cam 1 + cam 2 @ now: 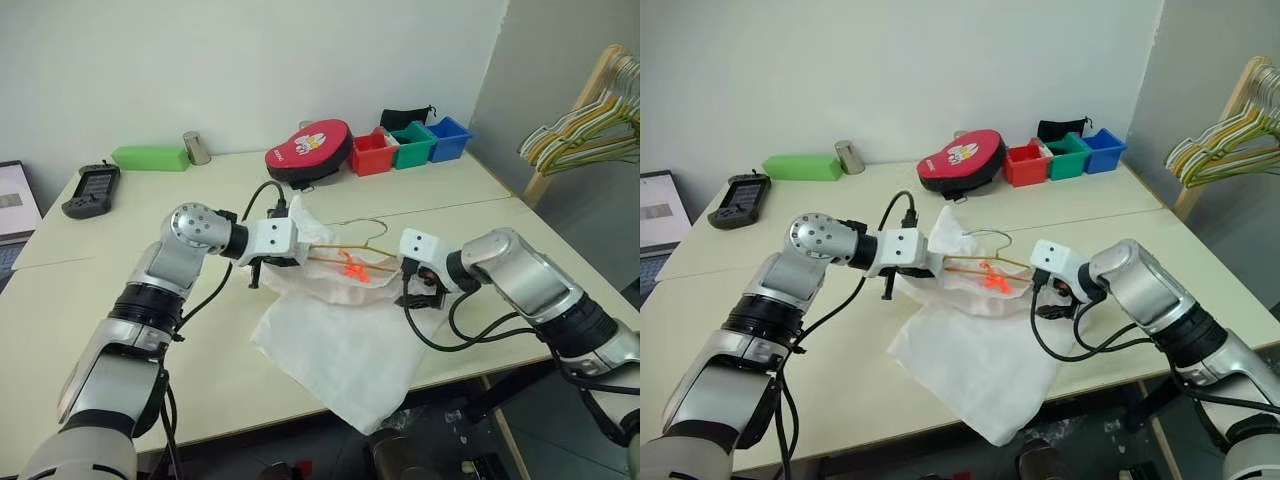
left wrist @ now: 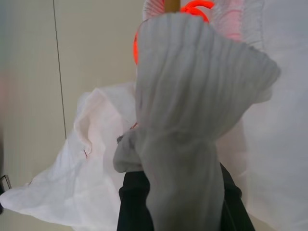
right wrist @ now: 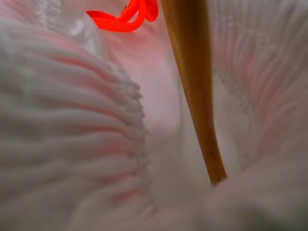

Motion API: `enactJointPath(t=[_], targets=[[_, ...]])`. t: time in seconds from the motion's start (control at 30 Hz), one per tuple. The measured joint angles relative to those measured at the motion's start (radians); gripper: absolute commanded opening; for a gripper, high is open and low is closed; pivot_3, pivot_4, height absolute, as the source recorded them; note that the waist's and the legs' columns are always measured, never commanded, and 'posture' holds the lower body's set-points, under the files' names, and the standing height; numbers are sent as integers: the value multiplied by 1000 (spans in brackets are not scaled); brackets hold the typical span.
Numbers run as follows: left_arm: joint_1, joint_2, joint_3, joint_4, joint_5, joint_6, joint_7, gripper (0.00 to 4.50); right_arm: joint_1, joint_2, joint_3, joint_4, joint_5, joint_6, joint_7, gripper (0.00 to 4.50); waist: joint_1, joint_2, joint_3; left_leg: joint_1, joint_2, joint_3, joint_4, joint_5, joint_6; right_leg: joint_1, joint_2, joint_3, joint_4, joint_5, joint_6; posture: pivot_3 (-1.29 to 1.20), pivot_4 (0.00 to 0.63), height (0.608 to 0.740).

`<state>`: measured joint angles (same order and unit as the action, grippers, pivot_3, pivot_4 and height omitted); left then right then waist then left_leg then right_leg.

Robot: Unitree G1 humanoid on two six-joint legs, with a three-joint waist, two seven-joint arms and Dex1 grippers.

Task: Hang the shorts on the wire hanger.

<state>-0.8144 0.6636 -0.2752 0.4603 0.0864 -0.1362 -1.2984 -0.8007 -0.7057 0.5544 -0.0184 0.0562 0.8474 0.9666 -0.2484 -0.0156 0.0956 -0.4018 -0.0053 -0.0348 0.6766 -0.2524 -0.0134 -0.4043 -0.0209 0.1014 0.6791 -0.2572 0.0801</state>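
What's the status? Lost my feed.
Left gripper shut on white thin-fabric shorts. Right gripper open at waistband. Tan wire hanger lying in shorts.

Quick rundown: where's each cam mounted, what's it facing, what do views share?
Left/right eye: head, looking down over table; both arms, left gripper pinching the shorts, wire hanger.
Left wrist: along its black fingers, bunched waistband.
Right wrist: close on hanger wire, gathered fabric.
Shared: orange drawstring, shorts, hanger.
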Motion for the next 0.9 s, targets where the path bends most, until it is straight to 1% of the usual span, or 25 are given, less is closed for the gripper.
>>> enactJointPath(t=[0.03,0.2,0.3,0.33,0.37,0.4,0.43,0.5,0.53,0.8,0.83,0.9], targets=[[2,1,0,-4,0,2,0,91,0,3,0,12,-6,-15,0,3733,1,0,0,0,0,0,0,0,0,0,0,0,0,0,0,-165,35,740],[6,13,0,-30,-1,6,0,91,0,0,1,79,-75,-116,0,2286,3,0,0,0,0,0,0,0,0,0,0,-1,0,0,-1,-161,30,740],[10,15,0,-32,-4,6,1,91,0,-22,2,98,-116,-179,9,1609,3,0,0,0,0,-1,0,0,0,0,0,-1,0,0,0,-161,30,740],[12,15,0,-32,-5,6,1,91,0,-29,2,102,-122,-193,12,1299,3,0,0,0,0,-1,0,0,0,0,0,-1,0,0,0,-162,26,740],[15,16,1,-32,-6,6,1,91,1,-33,2,104,-131,-206,15,1179,2,0,0,0,0,-1,0,0,0,0,0,-1,0,0,-1,-162,26,740],[15,16,1,-33,-6,6,1,91,2,-32,2,105,-138,-216,17,878,1,0,0,0,0,-1,0,0,0,0,0,-1,0,0,0,-161,23,740],[15,16,1,-32,-7,6,2,91,4,-31,2,107,-144,-224,20,710,1,0,0,0,0,-1,0,0,0,0,0,-1,1,0,-1,-161,21,740],[15,16,1,-32,-6,6,5,91,8,-24,1,109,-152,-224,27,198,1,0,0,0,0,-1,0,0,0,0,0,-1,1,0,-1,-160,21,740],[15,17,5,-32,-6,6,11,91,12,-21,1,108,-152,-225,34,24,2,0,0,0,0,-1,0,0,0,0,0,-1,1,0,-1,-160,21,740],[14,23,9,-32,-6,6,22,91,19,-6,0,112,-161,-232,38,24,3,0,0,0,0,-1,0,0,0,0,0,-1,1,1,-2,-154,22,740],[14,23,9,-32,-6,6,23,378,19,-6,-1,112,-162,-233,38,1,2,0,0,0,0,-2,0,0,0,0,0,-1,1,1,-2,-152,24,740],[14,23,10,-32,-7,5,26,714,24,-2,-8,112,-160,-226,38,0,3,0,0,0,0,-2,0,0,0,0,0,-1,1,1,-2,-152,26,740]])
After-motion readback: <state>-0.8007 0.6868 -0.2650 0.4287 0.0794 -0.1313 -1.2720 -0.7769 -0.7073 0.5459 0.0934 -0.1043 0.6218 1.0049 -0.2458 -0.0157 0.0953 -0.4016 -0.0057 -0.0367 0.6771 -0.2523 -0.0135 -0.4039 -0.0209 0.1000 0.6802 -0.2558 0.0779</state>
